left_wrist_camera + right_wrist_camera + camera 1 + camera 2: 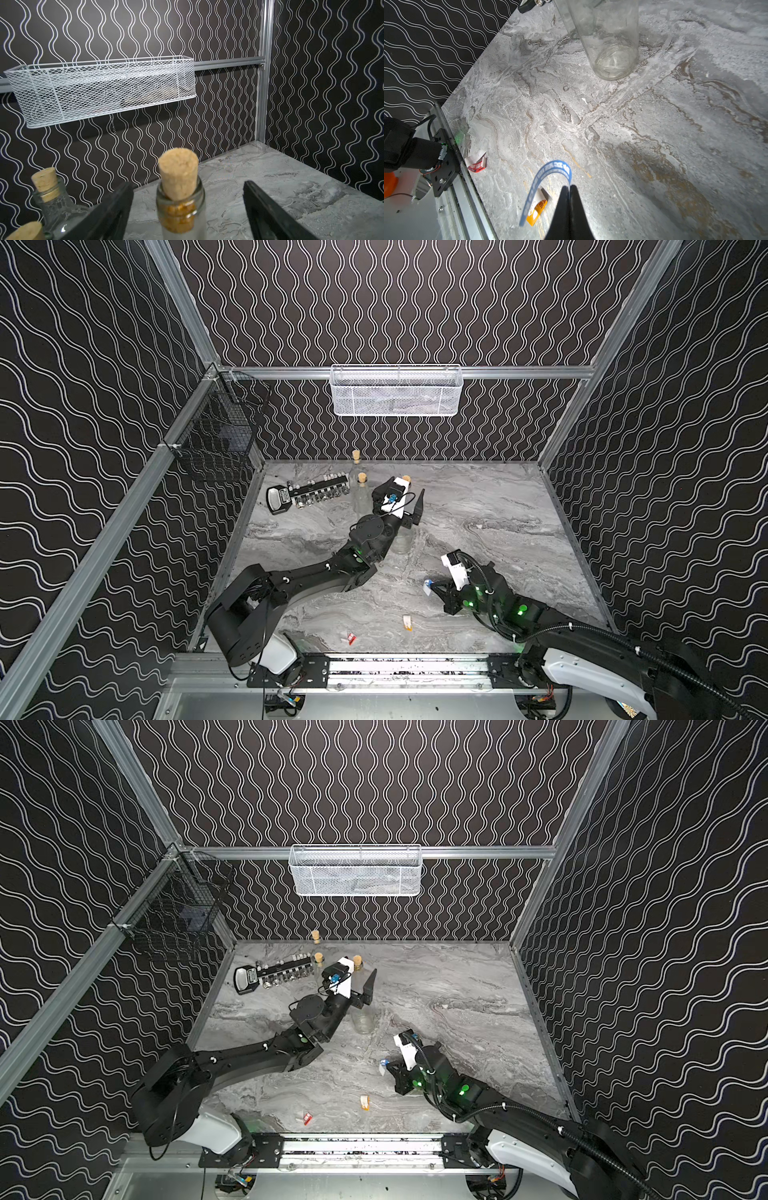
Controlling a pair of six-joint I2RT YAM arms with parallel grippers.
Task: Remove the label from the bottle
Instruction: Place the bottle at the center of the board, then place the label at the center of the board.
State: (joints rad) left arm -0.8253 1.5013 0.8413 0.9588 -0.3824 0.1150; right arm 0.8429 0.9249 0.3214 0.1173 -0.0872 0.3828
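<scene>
A clear glass bottle (180, 209) with a cork (178, 166) stands upright on the marble table between the fingers of my left gripper (186, 185). The jaws are wide open, with a gap on each side of the neck. In both top views this gripper (406, 499) hovers at the bottle's neck, and the bottle's base (402, 545) shows below it. My right gripper (569, 188) is shut on one end of a curled blue label (553, 164), held just above the table, in front of the bottle (610, 41) and to its right. The bottle's glass looks bare.
Two more corked bottles (362, 495) (356, 462) stand just left of the left gripper. A socket rack (316, 494) lies at the back left. An orange label (407, 622) and a red label (351, 638) lie near the front edge. A white basket (395, 391) and a black basket (216, 439) hang on the walls.
</scene>
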